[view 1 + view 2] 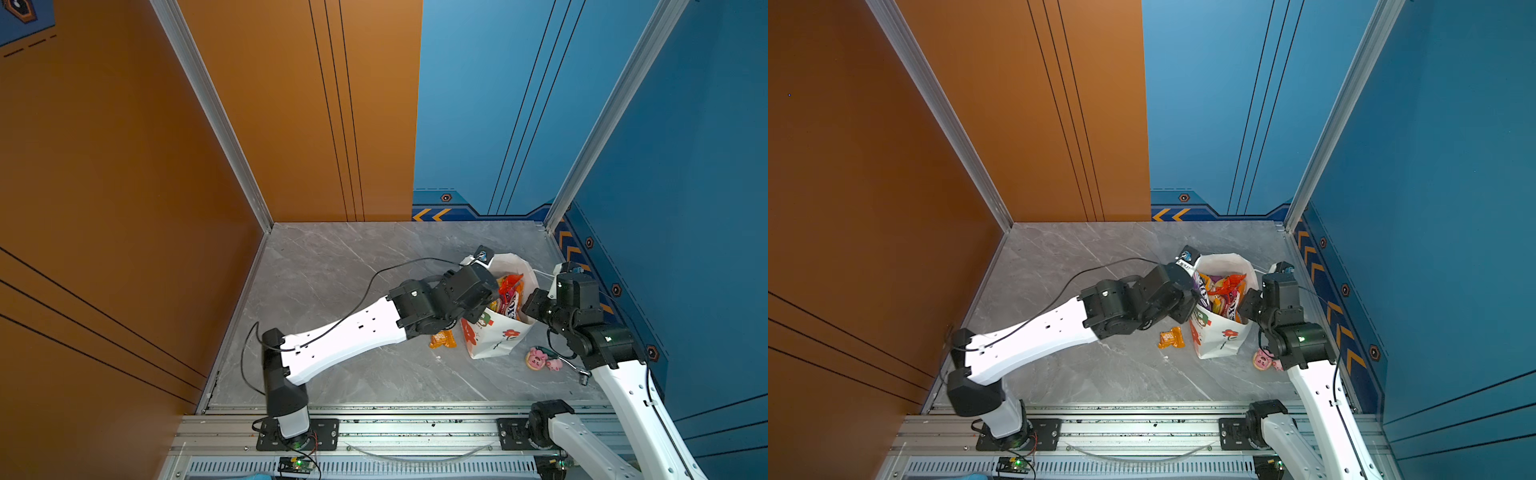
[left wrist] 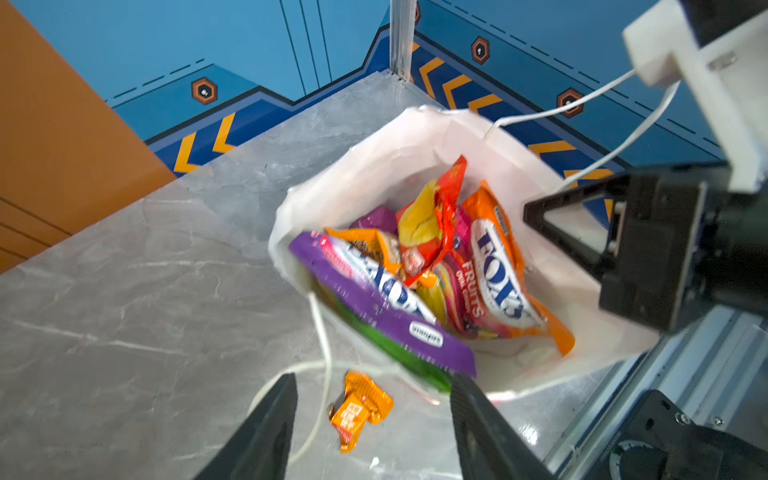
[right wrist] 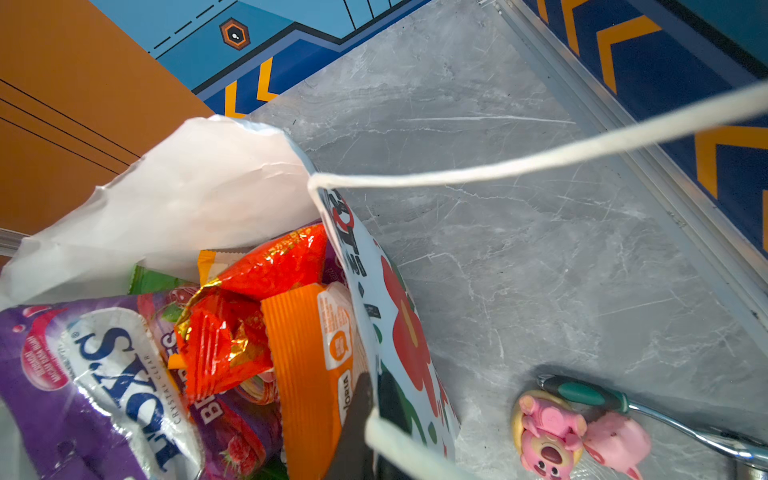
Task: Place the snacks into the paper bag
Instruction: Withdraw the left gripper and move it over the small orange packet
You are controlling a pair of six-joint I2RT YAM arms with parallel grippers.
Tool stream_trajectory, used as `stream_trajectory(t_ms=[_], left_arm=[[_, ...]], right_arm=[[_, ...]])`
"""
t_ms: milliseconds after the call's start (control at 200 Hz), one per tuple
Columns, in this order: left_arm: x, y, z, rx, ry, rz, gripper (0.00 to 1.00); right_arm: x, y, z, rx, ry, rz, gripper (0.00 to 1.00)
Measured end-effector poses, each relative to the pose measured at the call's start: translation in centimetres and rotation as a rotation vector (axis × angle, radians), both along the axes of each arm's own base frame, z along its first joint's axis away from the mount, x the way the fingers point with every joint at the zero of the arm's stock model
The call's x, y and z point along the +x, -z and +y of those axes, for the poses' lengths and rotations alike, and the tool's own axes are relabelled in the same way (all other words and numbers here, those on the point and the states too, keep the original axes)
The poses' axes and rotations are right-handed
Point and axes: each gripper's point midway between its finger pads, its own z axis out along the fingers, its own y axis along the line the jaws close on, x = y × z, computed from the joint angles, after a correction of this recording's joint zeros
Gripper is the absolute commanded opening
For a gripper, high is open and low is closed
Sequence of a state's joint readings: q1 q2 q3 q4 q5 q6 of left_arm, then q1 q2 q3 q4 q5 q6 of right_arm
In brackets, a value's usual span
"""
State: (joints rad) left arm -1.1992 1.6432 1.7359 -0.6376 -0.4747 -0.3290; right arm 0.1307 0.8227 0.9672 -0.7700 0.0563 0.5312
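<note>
So the left gripper [image 2: 374, 378] is wide open; the purple FOX'S packet [image 2: 376, 309] sits just past its fingertips [image 2: 286, 386], in the mouth of the paper bag [image 2: 374, 166] with the other snacks [image 2: 494, 266]. A small orange packet [image 2: 359, 409] lies on the table [image 2: 124, 291] right under it, and the right gripper [image 3: 368, 419] is pinching the bag's opposite wall.

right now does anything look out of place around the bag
Yes. One small orange packet lies on the table outside the paper bag, by its base, while the other snacks sit inside. The bag's mouth is crumpled. Pink toys and a green-handled wrench lie on its other side.
</note>
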Motion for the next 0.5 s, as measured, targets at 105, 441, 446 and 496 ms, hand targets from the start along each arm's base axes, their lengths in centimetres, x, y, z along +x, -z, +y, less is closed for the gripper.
stream_trajectory(t_ms=[105, 441, 446, 496], left_arm=[[-0.8, 0.1, 4.1, -0.043, -0.033, -0.052, 0.70], [1.3, 7.6, 15.9, -0.148, -0.288, 0.029, 0.72], [1.3, 7.8, 16.0, -0.147, -0.290, 0.033, 0.72], [1.3, 10.2, 16.6, -0.138, -0.309, 0.087, 0.73]], right_arm=[[0.0, 0.0, 0.0, 0.000, 0.000, 0.001, 0.05], [0.1, 0.0, 0.0, 0.000, 0.000, 0.001, 0.05], [0.1, 0.0, 0.0, 0.000, 0.000, 0.001, 0.05], [0.1, 0.0, 0.0, 0.001, 0.000, 0.001, 0.05]])
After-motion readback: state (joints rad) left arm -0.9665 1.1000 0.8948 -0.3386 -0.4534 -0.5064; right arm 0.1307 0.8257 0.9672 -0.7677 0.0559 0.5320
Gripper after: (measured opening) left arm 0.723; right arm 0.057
